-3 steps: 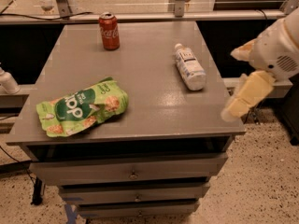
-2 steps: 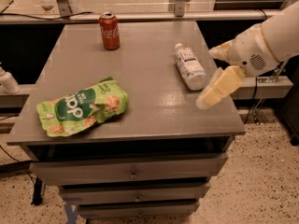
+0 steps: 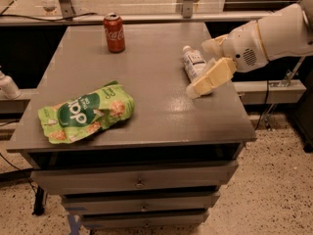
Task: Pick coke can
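The coke can (image 3: pixel 114 32) is red with white script and a silver top. It stands upright near the far left edge of the grey table (image 3: pixel 156 116). My gripper (image 3: pixel 199 67) reaches in from the right on a white arm and hovers over the table's right side, above a lying white bottle (image 3: pixel 193 61). Its cream fingers (image 3: pixel 210 77) are spread apart and hold nothing. The can is well to the left of the gripper and farther back.
A green snack bag (image 3: pixel 85 114) lies flat at the table's front left. The white bottle lies on its side at the right. Drawers (image 3: pixel 139 182) sit under the tabletop. A rail with posts (image 3: pixel 186 16) runs behind the table.
The gripper has moved left from beyond the table's right edge to over the tabletop beside the white bottle. The can, bottle and bag have not moved.
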`<action>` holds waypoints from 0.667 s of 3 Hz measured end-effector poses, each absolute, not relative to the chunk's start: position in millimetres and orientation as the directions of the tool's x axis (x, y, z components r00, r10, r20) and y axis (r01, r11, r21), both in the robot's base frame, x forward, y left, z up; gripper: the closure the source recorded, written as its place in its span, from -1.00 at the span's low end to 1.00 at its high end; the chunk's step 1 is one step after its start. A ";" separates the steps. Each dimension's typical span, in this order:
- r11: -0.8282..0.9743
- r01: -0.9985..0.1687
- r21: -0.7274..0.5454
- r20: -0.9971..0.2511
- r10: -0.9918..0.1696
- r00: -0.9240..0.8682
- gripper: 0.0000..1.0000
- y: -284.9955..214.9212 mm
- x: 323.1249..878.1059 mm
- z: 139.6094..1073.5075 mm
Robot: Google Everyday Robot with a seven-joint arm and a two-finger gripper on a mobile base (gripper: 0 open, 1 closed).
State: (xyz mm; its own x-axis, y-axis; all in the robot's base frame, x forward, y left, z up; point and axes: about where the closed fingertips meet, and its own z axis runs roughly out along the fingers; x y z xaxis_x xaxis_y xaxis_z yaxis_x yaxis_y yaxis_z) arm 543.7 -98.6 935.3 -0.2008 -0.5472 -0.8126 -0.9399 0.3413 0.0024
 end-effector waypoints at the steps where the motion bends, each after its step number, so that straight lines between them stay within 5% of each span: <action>1: 0.325 -0.946 -0.011 -0.801 -0.568 -0.186 -1.00 -92.7 544.9 932.8; 2: 0.288 -0.955 -0.069 -0.808 -0.578 -0.116 -1.00 -72.8 571.0 924.2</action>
State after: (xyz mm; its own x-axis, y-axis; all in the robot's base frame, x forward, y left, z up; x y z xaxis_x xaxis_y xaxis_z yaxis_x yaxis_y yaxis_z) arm 571.0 -72.8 924.2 -0.1156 -0.5783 -0.8076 -0.9552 0.2876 -0.0693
